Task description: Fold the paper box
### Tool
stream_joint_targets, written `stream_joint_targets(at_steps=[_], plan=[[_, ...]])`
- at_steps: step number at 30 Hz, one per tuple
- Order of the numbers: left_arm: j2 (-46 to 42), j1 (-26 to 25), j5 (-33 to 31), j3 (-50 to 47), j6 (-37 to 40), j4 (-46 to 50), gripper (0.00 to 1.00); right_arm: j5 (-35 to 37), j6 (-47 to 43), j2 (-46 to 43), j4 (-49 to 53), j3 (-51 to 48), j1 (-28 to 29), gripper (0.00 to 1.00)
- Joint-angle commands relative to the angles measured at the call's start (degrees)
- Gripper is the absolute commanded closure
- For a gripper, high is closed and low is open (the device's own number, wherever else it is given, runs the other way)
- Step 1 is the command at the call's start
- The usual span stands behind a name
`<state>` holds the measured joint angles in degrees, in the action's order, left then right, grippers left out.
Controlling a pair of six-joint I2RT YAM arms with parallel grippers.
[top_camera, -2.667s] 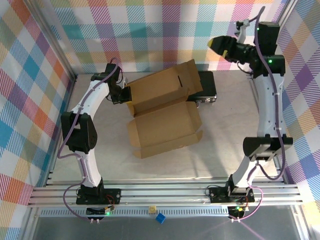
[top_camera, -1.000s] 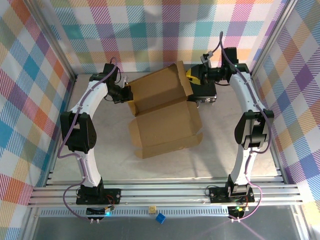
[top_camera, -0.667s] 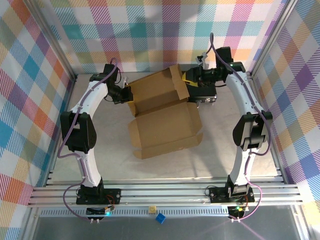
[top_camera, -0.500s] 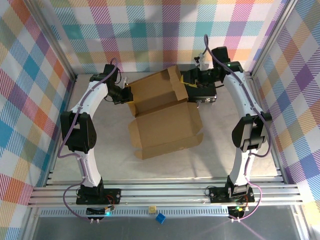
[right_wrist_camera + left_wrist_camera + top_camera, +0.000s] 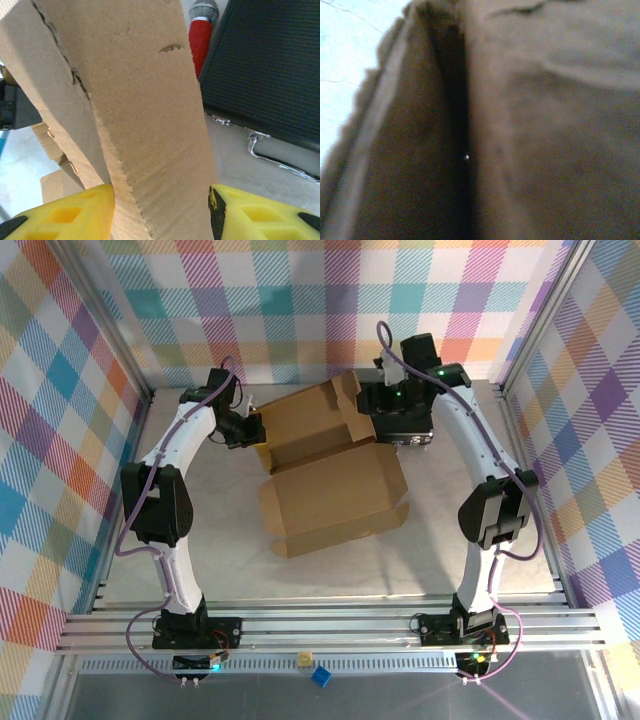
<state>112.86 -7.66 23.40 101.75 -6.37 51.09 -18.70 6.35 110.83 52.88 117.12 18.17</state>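
The paper box (image 5: 330, 490) stands its raised far-right flap between the parted fingers of the right hand (image 5: 162, 215), grip unclear. The left hand (image 5: 252, 428) clenches its left edge.

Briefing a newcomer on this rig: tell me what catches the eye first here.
The half-folded paper box sprawls in the middle, its rear panel raised. The left gripper clamps its left edge, while the right gripper, open, straddles a right flap with yellow fingers. A black case lies behind.
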Motion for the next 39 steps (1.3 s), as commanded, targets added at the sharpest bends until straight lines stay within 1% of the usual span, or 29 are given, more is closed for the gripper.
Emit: stream_joint_targets(at_steps=[1, 6, 10, 12, 15, 19, 20, 22, 26, 27, 28, 30, 34, 36, 39], plan=[[-2.91, 0.63, 2.88, 0.14, 0.12, 0.91, 1.0, 7.03, -1.74, 0.95, 1.96, 1.92, 1.93, 0.49], [-2.91, 0.67, 2.97, 0.12, 0.13, 0.9, 1.0, 10.17, -1.61, 2.88, 2.07, 3.44, 3.47, 0.57], [-3.08, 0.63, 2.79, 0.12, 0.3, 1.04, 1.0, 13.09, -1.7, 3.99, 1.96, 4.6, 4.58, 0.7], [-3.09, 0.68, 2.79, 0.12, 0.31, 1.09, 1.0, 14.45, -1.78, 4.82, 2.28, 5.41, 4.93, 0.74], [-3.08, 0.72, 2.74, 0.11, 0.31, 1.12, 1.0, 17.56, -1.63, 5.54, 2.62, 5.92, 5.37, 0.83], [-2.91, 0.67, 2.71, 0.31, 0.31, 1.2, 1.0, 24.28, -2.15, 5.8, 2.8, 6.28, 6.83, 0.99], [-2.91, 0.69, 2.71, 0.37, 0.31, 1.2, 1.0, 26.09, -2.05, 5.89, 2.84, 6.3, 7.24, 1.0], [-2.75, 0.65, 2.63, 0.47, 0.15, 1.11, 1.0, 30.24, -1.83, 6.07, 3.01, 6.48, 8.19, 1.0], [-2.56, 0.65, 2.79, 0.55, -0.22, 1.02, 1.0, 34.16, -2.41, 6.33, 2.87, 6.34, 10.06, 1.0], [-2.56, 0.55, 2.79, 0.58, -0.26, 1.01, 1.0, 34.42, -2.57, 6.33, 2.52, 6.29, 10.42, 0.98], [-2.56, 0.61, 2.79, 0.55, -0.24, 0.94, 1.0, 34.37, -2.74, 6.46, 2.33, 6.37, 10.63, 0.92], [-2.56, 0.6, 2.88, 0.59, -0.18, 1.01, 1.0, 34.26, -2.75, 6.98, 2.15, 6.9, 10.65, 0.86], [-2.57, 0.58, 2.88, 0.64, -0.02, 1.11, 1.0, 33.38, -2.93, 9.13, 2.56, 9.96, 10.62, 0.74], [-2.64, 0.65, 2.97, 0.55, 0.07, 1.06, 1.0, 33.46, -2.66, 10.27, 2.99, 11.41, 10.56, 0.71], [-2.84, 0.65, 2.88, 0.56, 0.21, 1.16, 1.0, 33.98, -2.5, 11.8, 3.54, 13.15, 10.52, 0.71]])
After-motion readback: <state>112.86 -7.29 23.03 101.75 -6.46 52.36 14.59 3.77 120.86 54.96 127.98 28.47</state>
